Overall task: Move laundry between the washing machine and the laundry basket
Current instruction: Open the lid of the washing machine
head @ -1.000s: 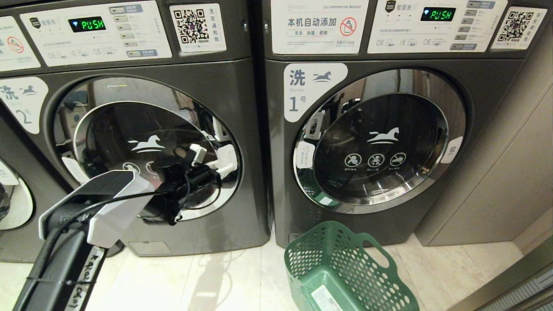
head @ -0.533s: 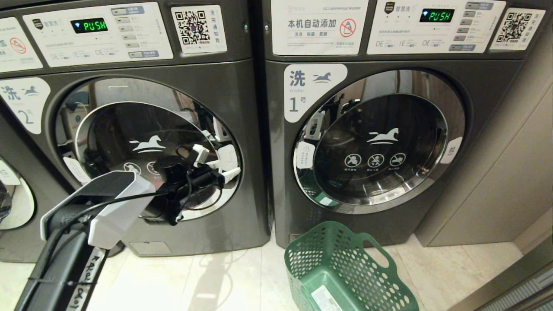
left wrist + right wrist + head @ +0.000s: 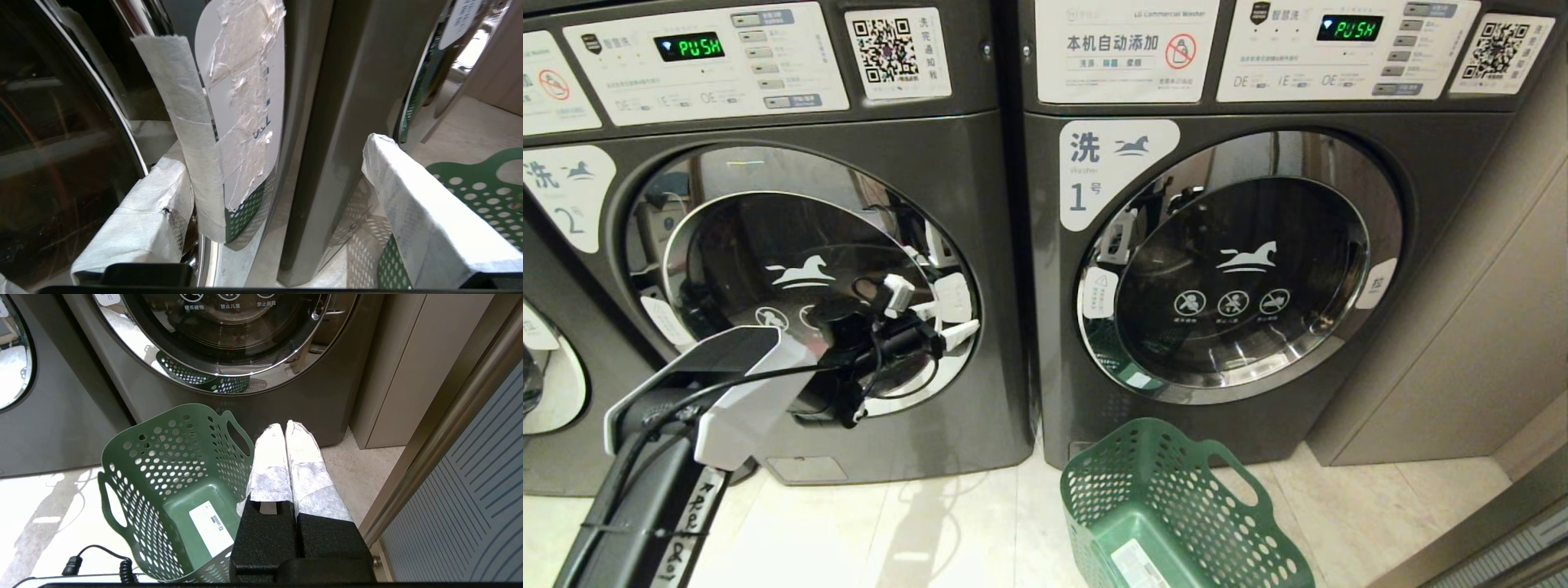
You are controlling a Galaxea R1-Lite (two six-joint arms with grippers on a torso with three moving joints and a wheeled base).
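The washing machine (image 3: 980,204) marked "2" stands at the left with its chrome-ringed door (image 3: 792,278) closed. My left gripper (image 3: 935,309) is at the door's right rim, open. In the left wrist view its taped fingers (image 3: 139,228) stand wide on either side of a white taped tab (image 3: 245,102) on the door edge, holding nothing. The green laundry basket (image 3: 1168,506) sits on the floor before the machine marked "1", holding only a white sticker (image 3: 210,526). My right gripper (image 3: 286,426) hangs shut beside the basket (image 3: 171,477). The laundry is out of view.
The machine marked "1" (image 3: 1233,269) stands at the right, door closed, and a third machine's door (image 3: 547,384) shows at the far left. A beige cabinet wall (image 3: 1462,327) and a slatted panel (image 3: 470,477) close the right side. A black cable (image 3: 98,559) lies on the floor.
My left gripper's fingers have spread apart at the door's right rim. The arm has hardly shifted, and the door stays closed.
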